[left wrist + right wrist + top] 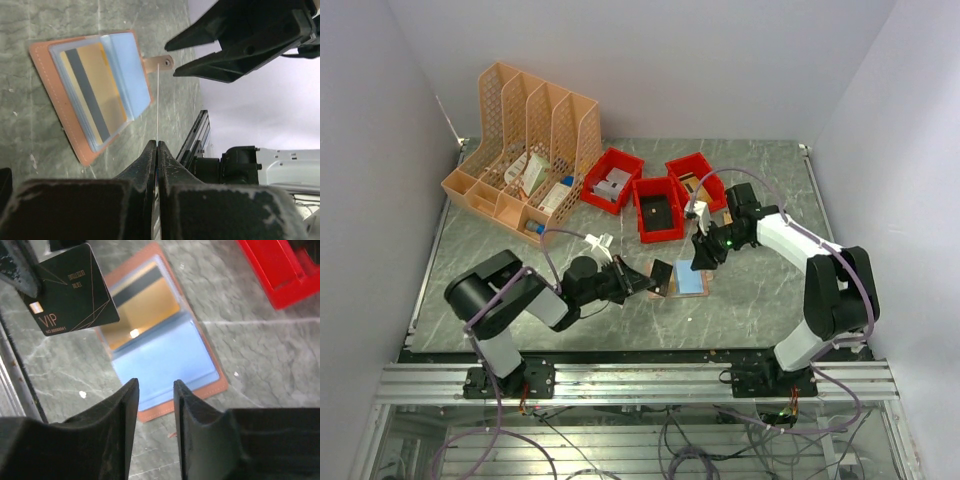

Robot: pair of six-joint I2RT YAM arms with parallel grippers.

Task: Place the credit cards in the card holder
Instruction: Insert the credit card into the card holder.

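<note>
Black card (70, 287) — "VIP", left gripper (157, 144) pinching

Salmon card holder (63, 100) — soft, matt, leather-look skin with a stitched edge; its sleeves (127, 75) are glossy clear plastic. The black card (72, 290) is matt plastic with fine gold print, the gold card (92, 85) shiny. Smooth marble-patterned table (260, 355); red bin (275, 275) at one o'clock — glossy plastic.

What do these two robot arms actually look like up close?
Both the left arm and the right arm are built of white tube-shaped links between chunky black round joints. Thin lilac cables loop along each one. A small green light glows near the right wrist. The jaws are matte black tapered wedges, the left pair scuffed pale at the edges.
</note>
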